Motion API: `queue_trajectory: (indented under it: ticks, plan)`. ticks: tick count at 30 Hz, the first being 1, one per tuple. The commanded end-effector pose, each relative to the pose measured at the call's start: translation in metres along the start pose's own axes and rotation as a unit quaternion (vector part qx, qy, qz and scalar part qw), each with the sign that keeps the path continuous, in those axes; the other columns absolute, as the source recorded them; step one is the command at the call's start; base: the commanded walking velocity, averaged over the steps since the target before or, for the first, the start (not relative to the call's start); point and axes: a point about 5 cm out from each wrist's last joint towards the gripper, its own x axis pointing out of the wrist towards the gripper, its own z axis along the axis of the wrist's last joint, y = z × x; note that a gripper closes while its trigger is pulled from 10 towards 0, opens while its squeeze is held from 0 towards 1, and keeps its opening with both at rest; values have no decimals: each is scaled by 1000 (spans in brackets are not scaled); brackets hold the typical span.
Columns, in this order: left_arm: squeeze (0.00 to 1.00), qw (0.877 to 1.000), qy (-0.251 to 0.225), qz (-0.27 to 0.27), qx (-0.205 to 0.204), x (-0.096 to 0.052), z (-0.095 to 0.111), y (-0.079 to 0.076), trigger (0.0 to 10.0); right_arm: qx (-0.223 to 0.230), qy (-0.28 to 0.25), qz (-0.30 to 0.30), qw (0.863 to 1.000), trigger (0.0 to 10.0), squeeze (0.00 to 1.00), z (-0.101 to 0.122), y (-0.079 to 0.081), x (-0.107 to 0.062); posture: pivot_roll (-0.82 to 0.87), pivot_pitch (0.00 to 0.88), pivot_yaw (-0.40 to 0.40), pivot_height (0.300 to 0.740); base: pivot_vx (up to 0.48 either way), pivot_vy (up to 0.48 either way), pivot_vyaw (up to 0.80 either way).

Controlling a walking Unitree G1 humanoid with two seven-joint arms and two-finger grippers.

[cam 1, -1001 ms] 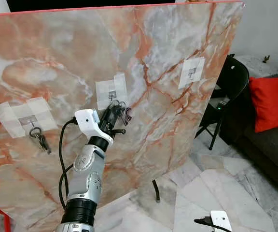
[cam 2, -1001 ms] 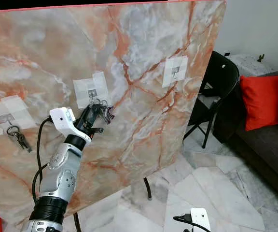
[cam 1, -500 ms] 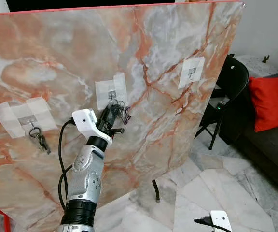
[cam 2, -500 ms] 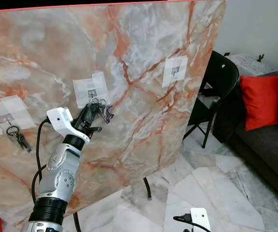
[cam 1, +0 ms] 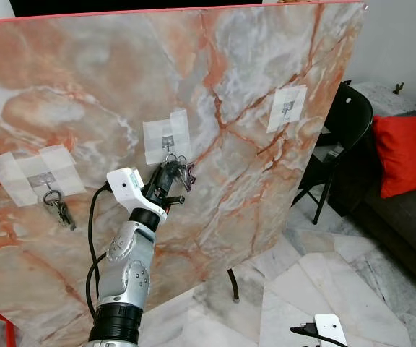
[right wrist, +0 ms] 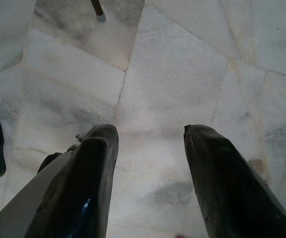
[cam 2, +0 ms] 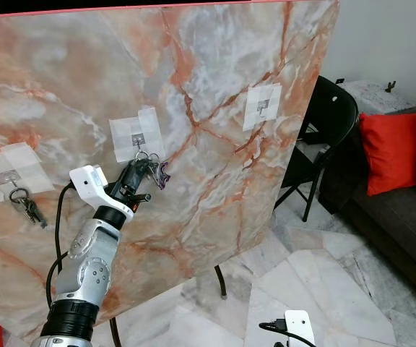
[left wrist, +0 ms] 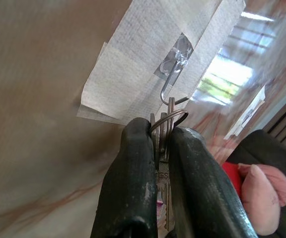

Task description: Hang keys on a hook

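Observation:
A bunch of keys [cam 1: 183, 172] is pinched in my left gripper [cam 1: 170, 172], which is shut on it and held up against the marble-patterned board [cam 1: 266, 188]. The key ring [left wrist: 175, 117] reaches up to the lower end of the middle hook [left wrist: 171, 75], which is taped on with a white patch [cam 1: 167, 136]. Whether the ring sits over the hook's tip I cannot tell. My right gripper [right wrist: 150, 136] hangs open over the marble floor.
Another key bunch [cam 1: 56, 206] hangs from the left taped hook. The right taped hook [cam 1: 287, 108] is bare. Right of the board are a black folding chair [cam 1: 347, 123] and a dark sofa with a red cushion [cam 1: 407, 153]. A board leg [cam 1: 233, 285] stands on the floor.
My left arm has barely moved, keeping the keys up at the middle hook. The right arm has not moved.

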Motion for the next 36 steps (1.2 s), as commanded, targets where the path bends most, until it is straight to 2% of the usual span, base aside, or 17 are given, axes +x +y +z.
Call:
queue_trajectory:
  ticks: [1, 9, 10, 11, 12, 25, 33, 36]
  plan:
    - [0, 1000, -10, -7, -3, 2, 5, -4, 10000, -8, -6, -3, 1000, 10000, 0, 4, -3, 0, 136, 0, -109, 740, 0, 0, 0]
    - [0, 1000, -8, 2, 13, 3, 6, 0, 10000, -8, -6, -3, 1000, 10000, 0, 5, -3, 0, 135, 0, -108, 740, 0, 0, 0]
    - [537, 1000, -12, 6, 15, 3, 7, 1, 10000, -8, -6, -4, 1000, 10000, 0, 5, -3, 0, 134, 0, -108, 740, 0, 0, 0]
    - [537, 1000, -13, 9, 17, 3, 7, 1, 10000, -8, -6, -4, 1000, 10000, 0, 5, -3, 0, 134, 0, -108, 740, 0, 0, 0]
    - [1000, 1000, -12, 12, 17, 3, 7, 2, 10000, -8, -6, -4, 1000, 10000, 0, 5, -3, 0, 135, 0, -108, 740, 0, 0, 0]
    - [1000, 1000, -8, 10, 7, 0, 6, 3, 10000, -9, -6, -3, 1000, 10000, 0, 4, -3, 0, 138, 0, -107, 740, 0, 0, 0]
    - [1000, 999, 6, 28, 20, -14, 3, 16, 10000, -8, -5, -3, 1000, 10000, 0, 4, -3, 0, 138, 0, -104, 740, 0, 0, 0]
    - [1000, 999, 15, 41, 33, -26, 3, 26, 10000, -9, -4, -2, 1000, 10000, 0, 3, -3, 0, 143, 0, -105, 740, 0, 0, 0]
